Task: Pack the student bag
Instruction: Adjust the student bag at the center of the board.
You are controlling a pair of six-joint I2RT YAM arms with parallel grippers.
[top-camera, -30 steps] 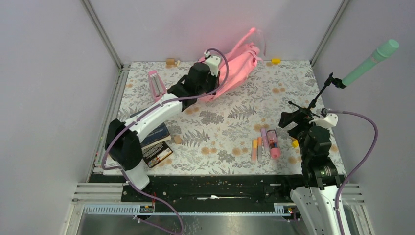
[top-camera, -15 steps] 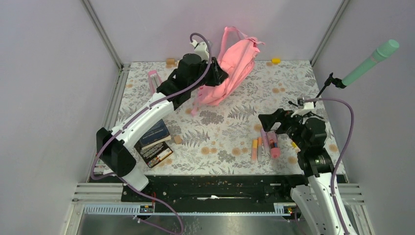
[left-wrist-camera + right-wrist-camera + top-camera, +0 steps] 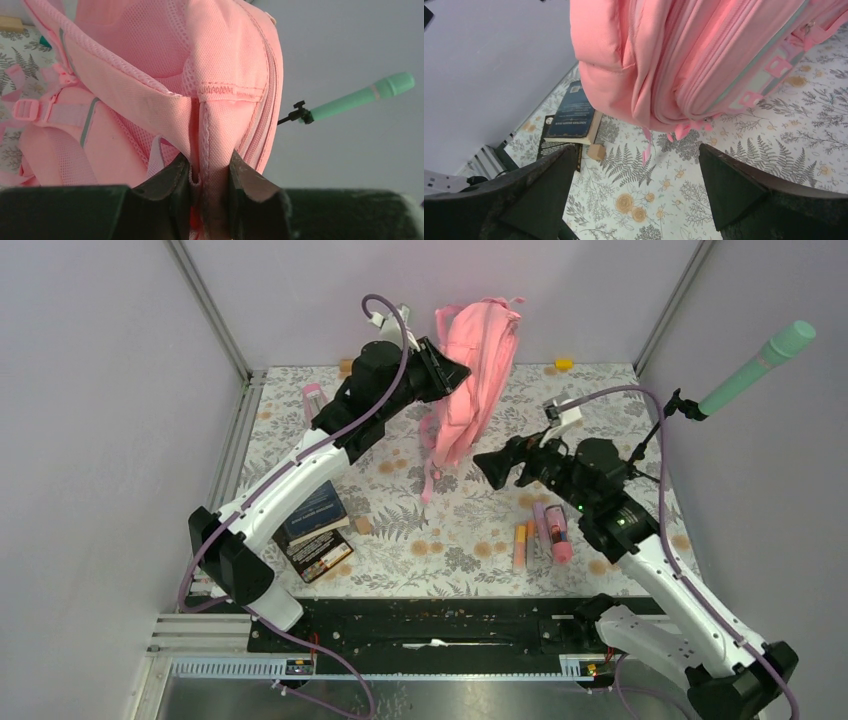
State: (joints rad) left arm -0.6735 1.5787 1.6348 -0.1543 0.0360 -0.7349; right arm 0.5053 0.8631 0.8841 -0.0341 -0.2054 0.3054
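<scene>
The student bag (image 3: 475,370) is held upright near the middle of the table's far edge, with its straps hanging down toward the fern-patterned table (image 3: 470,515). Whether its lower end touches the table cannot be told. The left fingers (image 3: 450,368) are clenched on a fold of pink fabric at the top of the bag; in the left wrist view the seam of the student bag (image 3: 225,60) is seen pinched between the left fingers (image 3: 186,176).

The right fingers (image 3: 495,462) are spread wide and grasp nothing; they are pointed at the lower part of the bag from the right side. In the right wrist view the student bag (image 3: 684,50) is seen above and beyond the parted right fingers (image 3: 544,185), without contact.

Two stacked books (image 3: 315,525) are lying near the table's near left corner, with a small wooden block (image 3: 362,525) just beside them. Several markers (image 3: 545,530) are gathered near the near right corner. A small pink stand (image 3: 315,400) is placed near the far left corner, and a yellow block (image 3: 564,364) at the far edge. A mint-green microphone (image 3: 760,365) is mounted beyond the right edge.
</scene>
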